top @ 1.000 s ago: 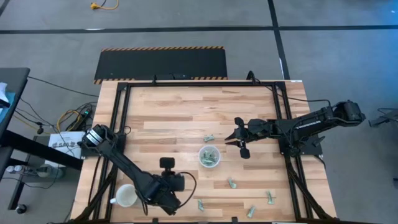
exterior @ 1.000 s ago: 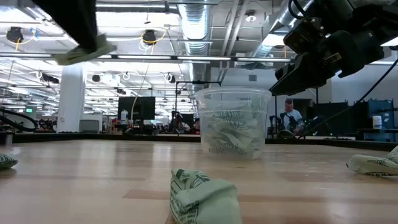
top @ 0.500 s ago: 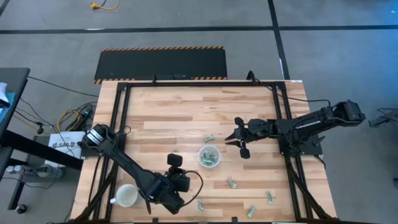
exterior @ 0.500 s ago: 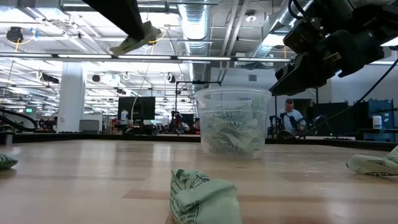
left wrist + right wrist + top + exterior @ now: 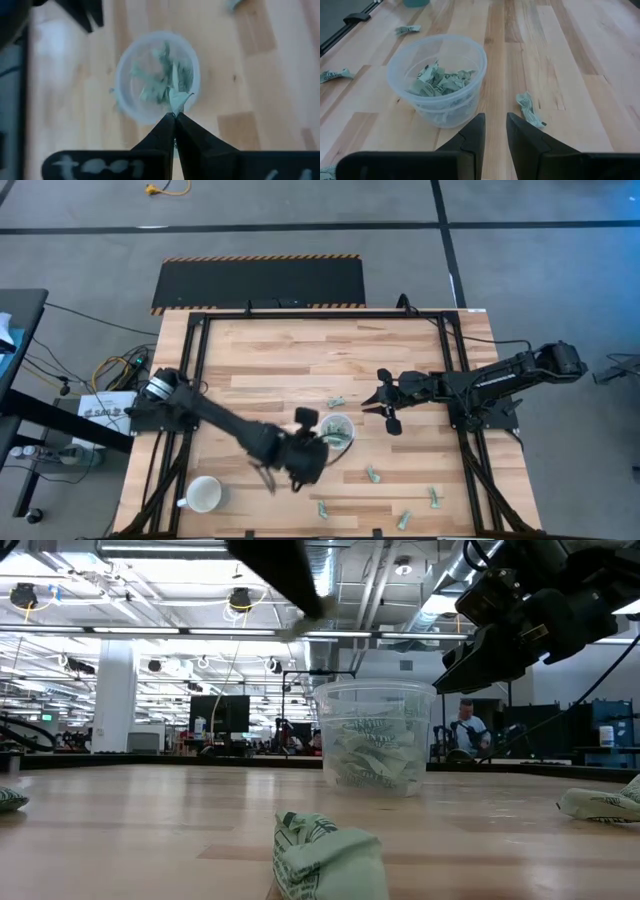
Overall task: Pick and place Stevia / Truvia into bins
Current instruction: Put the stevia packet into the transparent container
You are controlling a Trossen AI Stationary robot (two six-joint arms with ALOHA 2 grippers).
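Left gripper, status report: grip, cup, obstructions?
Left gripper shut on pale green paper sachet, above small clear plastic cup. Right gripper open, beside cup. Nothing between sachet and cup.

Left end effector blurred, cut off at low view's top edge.

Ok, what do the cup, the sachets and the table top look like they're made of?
The cup looks like clear, slightly frosted plastic: the sachets inside show through its wall. The sachets look like matte paper, crumpled and creased. The table top appears to be pale wood in joined strips with visible grain, probably with a smooth finish.
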